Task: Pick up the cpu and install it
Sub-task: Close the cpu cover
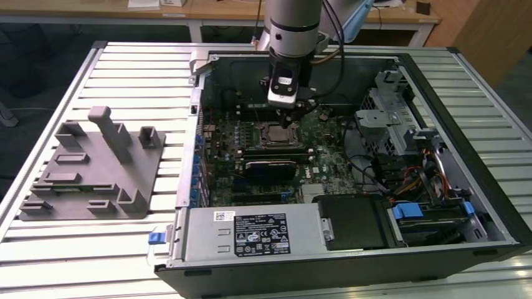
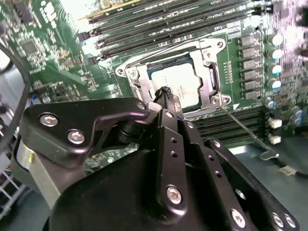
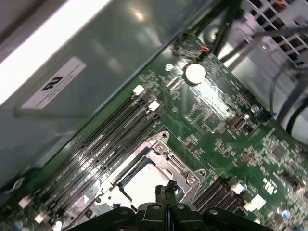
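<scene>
One cpu (image 2: 185, 82) flat in socket (image 2: 212, 79), hand (image 2: 166, 94) above

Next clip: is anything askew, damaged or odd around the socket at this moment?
Nothing stands out. The shiny silver square cpu lies flat and straight inside the metal socket frame, and the black claw hangs shut over it. The thin wire lever is swung out from the frame.

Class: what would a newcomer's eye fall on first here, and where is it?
An open computer case, with the arm's shut gripper reaching down into it. Right beneath the gripper, the silver cpu lies in its socket. A grey fixture stands at the exterior view's left.
</scene>
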